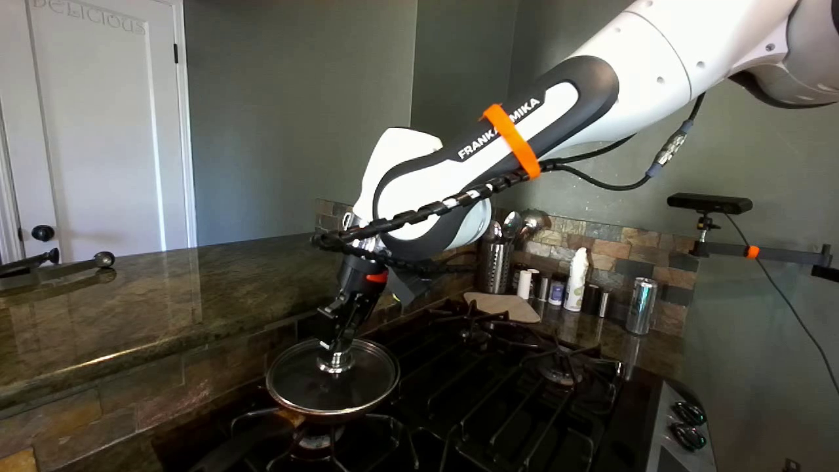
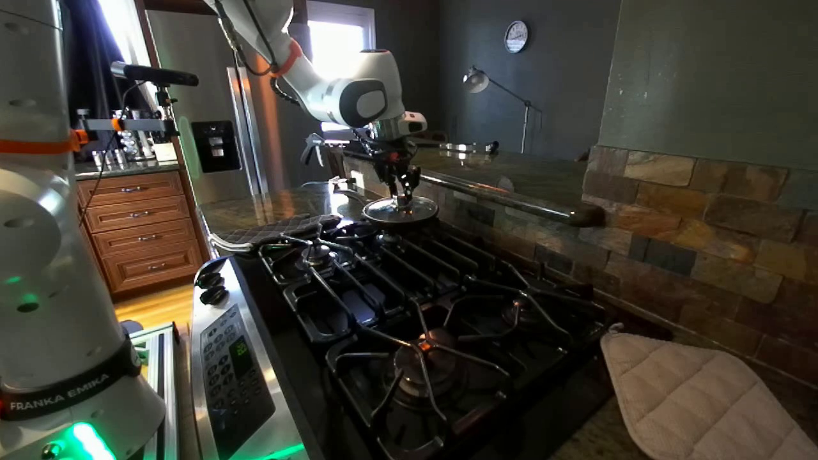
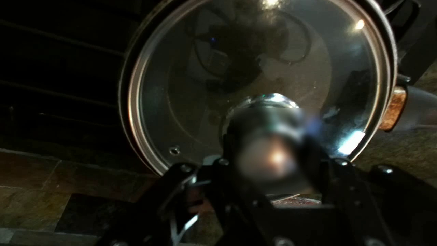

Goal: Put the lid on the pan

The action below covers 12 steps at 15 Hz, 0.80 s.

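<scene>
While the claw (image 1: 335, 348) pinches the knob (image 1: 335, 363) in an exterior view, the lid (image 1: 301, 387) lies over the pan (image 1: 347, 417), seated or not I cannot tell. In an exterior view it looks level beyond nearer grates (image 2: 423, 342). The wrist view puts its rim (image 3: 134, 102) within the pan's; best centre it, ease down, release straight up.

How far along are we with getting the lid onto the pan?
Looks nearly done: the lid covers the pan, apparently resting on it. In hand: the claw appears closed on the lid's knob. Remaining: probably a seating check, since full contact all round can't be confirmed, then release and retreat.
</scene>
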Tool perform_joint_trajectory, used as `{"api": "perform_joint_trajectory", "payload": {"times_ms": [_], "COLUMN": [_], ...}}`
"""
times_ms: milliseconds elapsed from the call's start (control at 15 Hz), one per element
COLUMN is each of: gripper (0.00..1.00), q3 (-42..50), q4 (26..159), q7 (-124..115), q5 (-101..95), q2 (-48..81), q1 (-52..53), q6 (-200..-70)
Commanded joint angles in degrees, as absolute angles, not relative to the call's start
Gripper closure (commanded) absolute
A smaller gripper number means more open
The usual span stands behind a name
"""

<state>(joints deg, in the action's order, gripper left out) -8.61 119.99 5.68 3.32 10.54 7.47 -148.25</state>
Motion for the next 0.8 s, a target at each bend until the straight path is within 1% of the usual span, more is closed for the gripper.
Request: {"api": "perform_joint_trajectory", "payload": {"times_ms": [0,733], "gripper": [0.77,0.77], "q3": [-8.73,-8.71], "q4": [118.19,117.72], "q7": [5.62,5.76], "q5": [3.33,3.06], "q2": [11.02,11.0], "q1": [7.42,7.43], "q6": [-146.13,-145.15]}}
